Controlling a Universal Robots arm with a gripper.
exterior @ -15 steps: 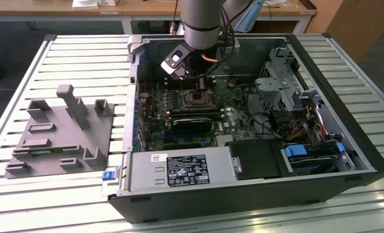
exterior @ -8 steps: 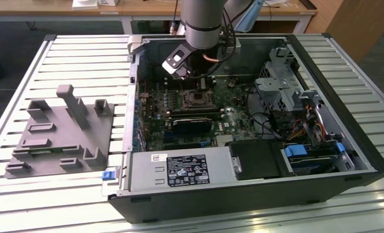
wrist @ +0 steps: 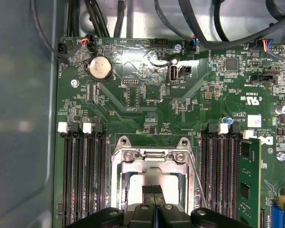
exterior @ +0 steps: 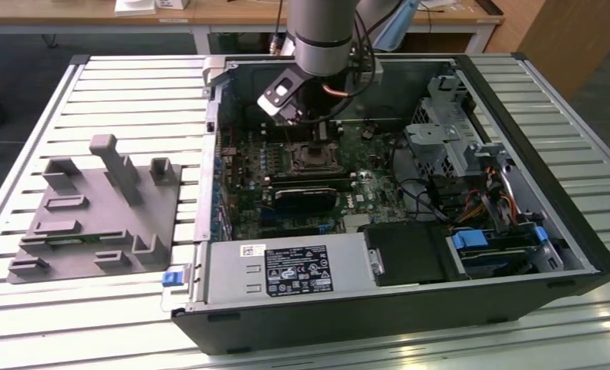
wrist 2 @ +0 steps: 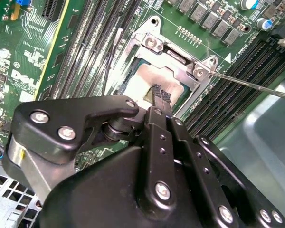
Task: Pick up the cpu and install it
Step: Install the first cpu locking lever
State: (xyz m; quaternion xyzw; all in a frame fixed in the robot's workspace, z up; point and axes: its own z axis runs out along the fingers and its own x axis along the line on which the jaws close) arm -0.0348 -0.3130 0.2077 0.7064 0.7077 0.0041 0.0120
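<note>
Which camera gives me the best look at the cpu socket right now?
The first wrist view: the socket faces the camera squarely, metal frame and screws plain, the pincer just over it. The second wrist view shows it at a slant, partly behind the pincer. The exterior view shows it small, below the arm.

Cpu point(wrist 2: 149, 80) seemingly in socket point(wrist 2: 198, 71).

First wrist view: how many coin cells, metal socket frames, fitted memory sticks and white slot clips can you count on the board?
Coin cell: 1
Metal socket frame: 1
Fitted memory stick: 1
White slot clips: 4
Total: 7
</note>
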